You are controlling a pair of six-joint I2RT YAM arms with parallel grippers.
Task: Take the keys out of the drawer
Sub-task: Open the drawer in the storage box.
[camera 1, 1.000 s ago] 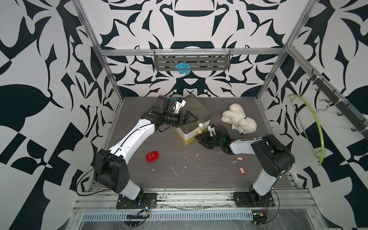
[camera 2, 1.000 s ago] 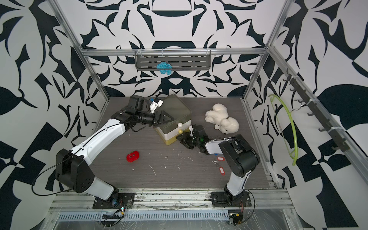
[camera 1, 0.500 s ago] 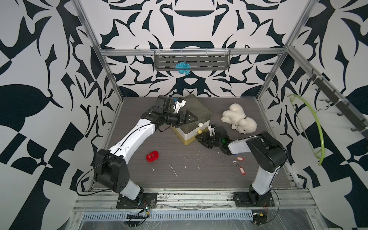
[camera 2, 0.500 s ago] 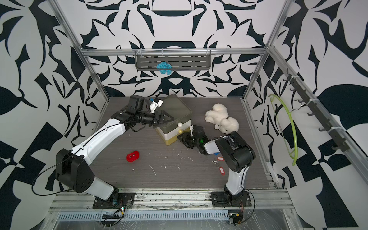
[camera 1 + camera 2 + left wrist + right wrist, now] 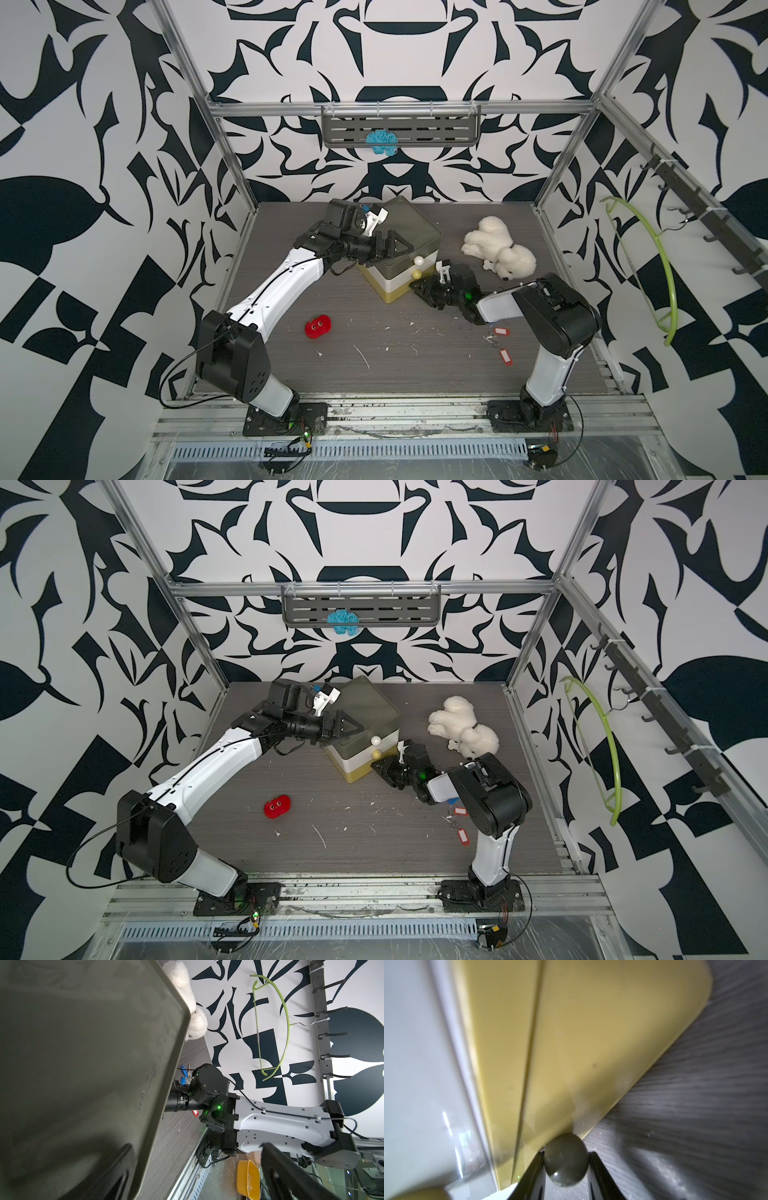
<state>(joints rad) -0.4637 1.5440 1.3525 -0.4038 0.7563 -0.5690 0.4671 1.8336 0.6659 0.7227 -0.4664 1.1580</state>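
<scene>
The drawer unit [image 5: 409, 232] has a dark olive top, a white middle drawer and a yellow bottom drawer [image 5: 395, 291]; their insides are hidden. My right gripper [image 5: 566, 1154] is low on the table at the yellow drawer [image 5: 591, 1043], its fingers shut on the drawer's dark round knob [image 5: 566, 1164]. In both top views it shows at the unit's front [image 5: 415, 286] [image 5: 376, 766]. My left gripper [image 5: 392, 245] [image 5: 196, 1147] stands open over the unit's top front corner, holding nothing. Keys with red tags [image 5: 500, 331] [image 5: 462, 836] and blue tags [image 5: 182, 1076] lie on the table by the right arm.
A white plush dog [image 5: 498, 249] lies right of the unit. A red round-eyed toy [image 5: 318, 326] sits on the table's left middle. A green hanger [image 5: 648, 270] hangs on the right wall rack. A grey shelf [image 5: 401, 129] on the back wall carries a blue tuft.
The right gripper's jaws have narrowed onto the knob, and the right arm's elbow has shifted slightly. The left arm has not moved.
</scene>
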